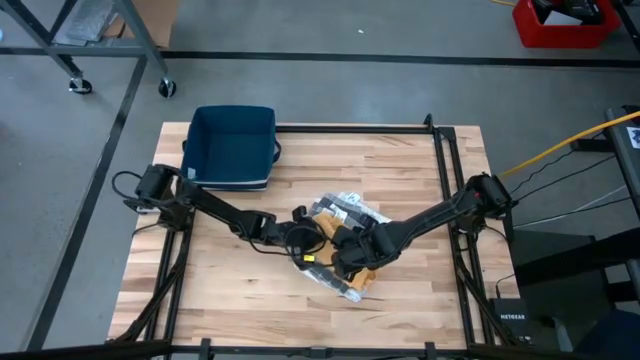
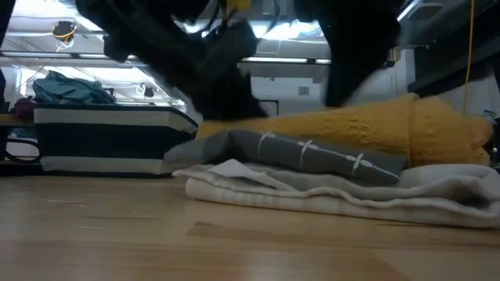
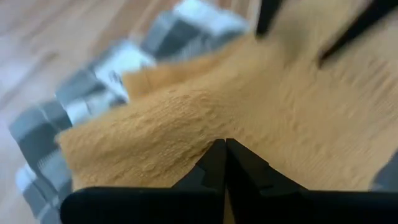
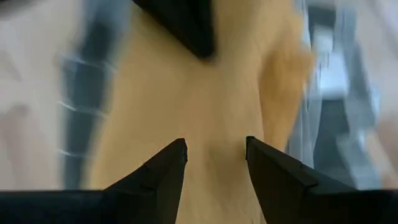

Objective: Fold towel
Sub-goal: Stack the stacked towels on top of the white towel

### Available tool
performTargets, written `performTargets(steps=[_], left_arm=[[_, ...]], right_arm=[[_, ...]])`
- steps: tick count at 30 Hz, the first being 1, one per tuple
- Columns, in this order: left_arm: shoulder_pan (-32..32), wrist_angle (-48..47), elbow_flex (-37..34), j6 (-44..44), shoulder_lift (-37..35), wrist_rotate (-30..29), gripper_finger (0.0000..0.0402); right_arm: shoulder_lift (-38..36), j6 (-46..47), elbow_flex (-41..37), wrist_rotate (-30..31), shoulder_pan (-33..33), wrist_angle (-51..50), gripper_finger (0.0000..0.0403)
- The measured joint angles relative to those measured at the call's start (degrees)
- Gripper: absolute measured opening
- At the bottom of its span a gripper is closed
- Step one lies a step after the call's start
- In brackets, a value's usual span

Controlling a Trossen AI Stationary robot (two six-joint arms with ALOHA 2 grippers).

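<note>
Towel (image 2: 367,125) atop grey cloths (image 2: 312,152), near bin (image 1: 232,147)

The setting is a robotics lab or workshop. A light wooden butcher-block counter (image 1: 250,290) carries a black metal frame (image 1: 445,160) on which two dark jointed arms are mounted at opposite sides. The counter stands on a bare grey concrete floor (image 1: 350,90). A grey metal rack on caster wheels (image 1: 80,60) stands off the far left corner, a red plastic crate (image 1: 560,25) sits at the far right, and a yellow cable (image 1: 570,140) hangs in the air on the right. The low view shows ceiling strip lights (image 2: 281,27) and shelving beyond the counter.
</note>
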Motion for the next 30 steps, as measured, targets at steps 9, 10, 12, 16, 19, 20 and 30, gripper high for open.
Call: performTargets(steps=[9, 10, 12, 16, 19, 20, 30], left_arm=[[-0.77, -0.83, 0.26, -0.32, 7.13, -0.38, 0.0003], [-0.77, -0.52, 0.26, -0.41, 7.59, -0.39, 0.0003], [-0.79, 0.38, 0.22, -0.47, 8.45, -0.44, 0.0003], [-0.77, 1.11, 0.15, -0.26, 8.59, -0.37, 0.0003], [-0.77, 1.35, 0.11, -0.47, 8.59, -0.26, 0.0003], [-0.77, 1.4, 0.11, -0.53, 8.59, -0.22, 0.0003], [-1.1, 0.4, -0.24, 1.8, -0.53, 0.48, 0.0003]], right_arm=[[0.0, 11.15, -15.02, -4.33, 0.0, 14.08, 0.0177], [-0.02, 11.41, -16.6, -4.54, 0.0, 17.4, 0.0177], [-0.12, 11.63, -18.91, -4.61, 0.0, 22.19, 0.0177], [-0.24, 11.63, -19.97, -4.7, 0.0, 24.36, 0.0177], [-0.24, 11.62, -19.97, -5.39, 0.08, 24.01, 0.0177], [-0.24, 11.74, -19.97, -5.65, 0.26, 23.99, 0.0177], [-8.32, 15.22, -17.97, 6.31, 4.11, 19.86, 0.0177]])
